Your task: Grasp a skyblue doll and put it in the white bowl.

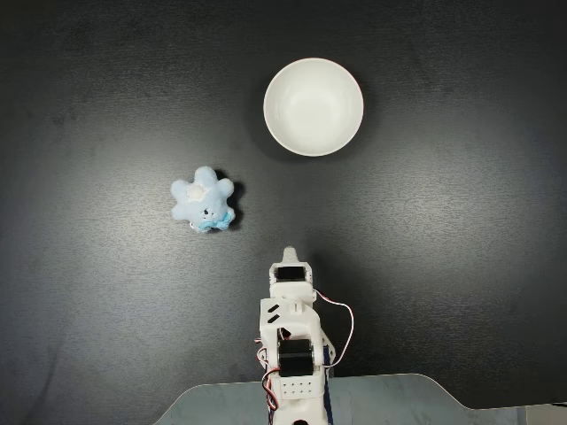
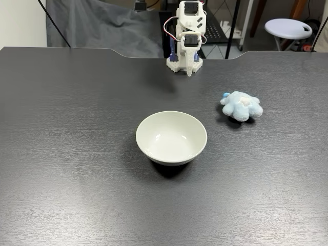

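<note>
Behind the arm, a white stool (image 2: 288, 28).

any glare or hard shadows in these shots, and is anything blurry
In the top-down fixed view, the glossy round white bowl is bright, nearly washed out, and the fluffy pale-blue plush doll casts a faint shadow. In the front fixed view, a dark shadow sits under the bowl; the matte black table shows soft sheen. Both look sharp.

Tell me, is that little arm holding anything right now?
Nothing. The gripper sits folded near the arm's base, jaws together, apart from the skyblue doll lying on the table and the empty white bowl.
</note>
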Robot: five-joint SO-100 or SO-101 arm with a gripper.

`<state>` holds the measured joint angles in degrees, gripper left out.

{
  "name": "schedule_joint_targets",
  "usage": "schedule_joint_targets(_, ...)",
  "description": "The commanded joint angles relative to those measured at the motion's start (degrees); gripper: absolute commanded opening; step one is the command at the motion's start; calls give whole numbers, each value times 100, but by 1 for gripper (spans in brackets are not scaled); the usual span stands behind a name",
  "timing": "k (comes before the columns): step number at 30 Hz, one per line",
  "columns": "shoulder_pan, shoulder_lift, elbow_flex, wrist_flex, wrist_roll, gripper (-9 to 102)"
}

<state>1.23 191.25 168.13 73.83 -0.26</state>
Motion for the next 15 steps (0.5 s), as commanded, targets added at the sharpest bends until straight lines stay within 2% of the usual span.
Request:
schedule_joint_targets(1,79,9,-53,-132,-44,2)
schedule_joint_targets(15,9,9,-44,-132,9,2)
